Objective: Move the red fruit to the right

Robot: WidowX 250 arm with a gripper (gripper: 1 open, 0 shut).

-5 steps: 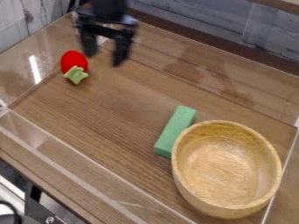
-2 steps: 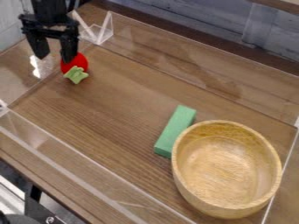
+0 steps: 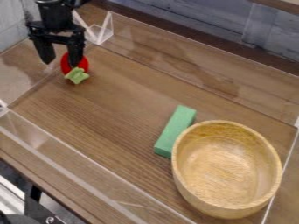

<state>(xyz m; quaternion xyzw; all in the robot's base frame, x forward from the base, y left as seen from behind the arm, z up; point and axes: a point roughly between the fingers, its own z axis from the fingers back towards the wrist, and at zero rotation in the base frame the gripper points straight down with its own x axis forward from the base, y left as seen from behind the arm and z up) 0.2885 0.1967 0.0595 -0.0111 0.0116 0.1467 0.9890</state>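
The red fruit (image 3: 76,63), a small glossy strawberry-like toy with a pale green leafy cap, lies at the far left of the wooden table (image 3: 105,122), well apart from the green rectangular block (image 3: 177,130) and the round wooden bowl (image 3: 228,168) near me on the right. I have the black gripper (image 3: 59,56) pointing down right over it, jaws spread wide and holding nothing, one finger either side as far as I can tell. I judge this the approach-to-grasp step. Next I need to settle around the fruit, close firmly, lift, and carry it rightward.
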